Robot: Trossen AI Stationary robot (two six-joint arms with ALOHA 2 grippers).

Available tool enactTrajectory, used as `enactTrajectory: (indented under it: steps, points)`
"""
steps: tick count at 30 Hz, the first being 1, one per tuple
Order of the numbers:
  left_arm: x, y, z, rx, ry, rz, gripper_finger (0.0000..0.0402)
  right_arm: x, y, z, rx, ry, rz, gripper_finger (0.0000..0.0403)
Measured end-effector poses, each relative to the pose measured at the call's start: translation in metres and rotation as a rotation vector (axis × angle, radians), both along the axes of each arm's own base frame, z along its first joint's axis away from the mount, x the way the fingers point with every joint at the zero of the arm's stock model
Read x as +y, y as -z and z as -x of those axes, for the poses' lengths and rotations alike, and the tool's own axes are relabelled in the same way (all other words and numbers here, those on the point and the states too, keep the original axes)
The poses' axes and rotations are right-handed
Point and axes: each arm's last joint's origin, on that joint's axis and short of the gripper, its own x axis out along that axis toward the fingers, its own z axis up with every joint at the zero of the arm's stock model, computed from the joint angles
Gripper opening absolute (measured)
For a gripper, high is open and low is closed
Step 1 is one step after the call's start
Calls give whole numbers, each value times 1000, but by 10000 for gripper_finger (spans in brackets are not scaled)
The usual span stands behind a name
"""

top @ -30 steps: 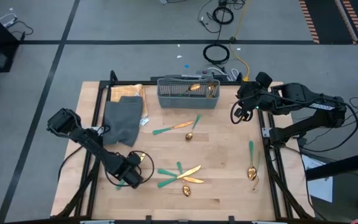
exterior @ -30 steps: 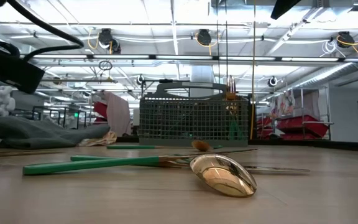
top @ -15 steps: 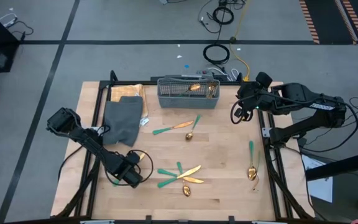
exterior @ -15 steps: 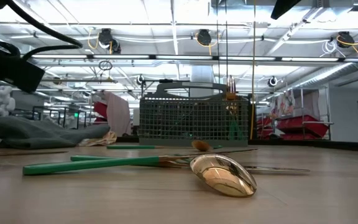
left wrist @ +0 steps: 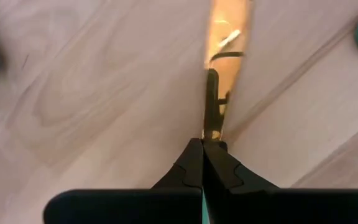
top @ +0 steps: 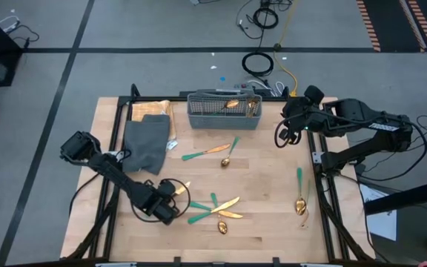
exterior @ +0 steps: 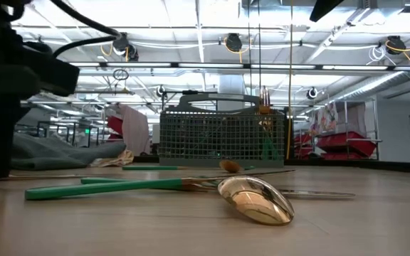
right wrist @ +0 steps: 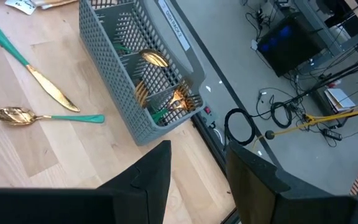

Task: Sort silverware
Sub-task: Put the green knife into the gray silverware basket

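The left gripper [top: 167, 205] is low over the desk [top: 265, 178] in the lower left of the high view. Its fingers [left wrist: 194, 165] are pressed together and pinch a knife [left wrist: 225, 50] by the handle end; the gold blade points away from the wrist camera, close to the wood. In the high view this blade shows just upper right of the gripper.

Right gripper [top: 282, 136] waits near the right edge of the desk, upper right of the frame, w/ fingers [right wrist: 151, 171] spread and nothing between them.

Rest of the silverware lies loose. A knife and spoon [top: 229, 153] are in the middle, below the grey basket [top: 224, 119]. A small cluster [top: 217, 210] of green-handled pieces is lower centre, just right of the left gripper. One spoon [top: 300, 194] is at the right side. Some pieces [right wrist: 157, 87] already stand in the basket at the top edge of the desk. A grey cloth [top: 146, 142] is on the left, beside the basket.
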Motion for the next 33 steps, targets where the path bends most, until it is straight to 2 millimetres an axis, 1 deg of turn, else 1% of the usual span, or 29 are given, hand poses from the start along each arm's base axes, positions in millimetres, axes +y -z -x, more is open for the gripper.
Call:
enactTrajectory:
  steps: [2,5,11,14,18,24,27,29,33]
  points:
    - [2,0,-2,-6,-1,1,2,0,3,-3,6,-17,12,144]
    - [6,-1,-7,-25,21,-17,2,0,13,-15,8,-66,44,144]
    - [21,-2,-29,-122,96,-6,1,2,39,-34,4,-175,30,144]
    - [33,-3,-41,-161,148,-20,1,2,51,-37,20,-180,25,144]
    - [56,-5,-59,-235,205,-78,1,2,67,-42,39,-189,30,144]
    - [85,-11,-82,-355,289,-109,1,4,89,-53,-15,-268,-17,144]
    - [92,-13,-86,-375,308,-117,1,6,100,-59,-50,-346,-48,144]
    - [95,-13,-86,-367,321,-127,0,7,110,-65,-62,-403,-29,144]
    - [97,-24,-82,-353,353,-104,2,6,131,-85,-93,-520,-41,148]
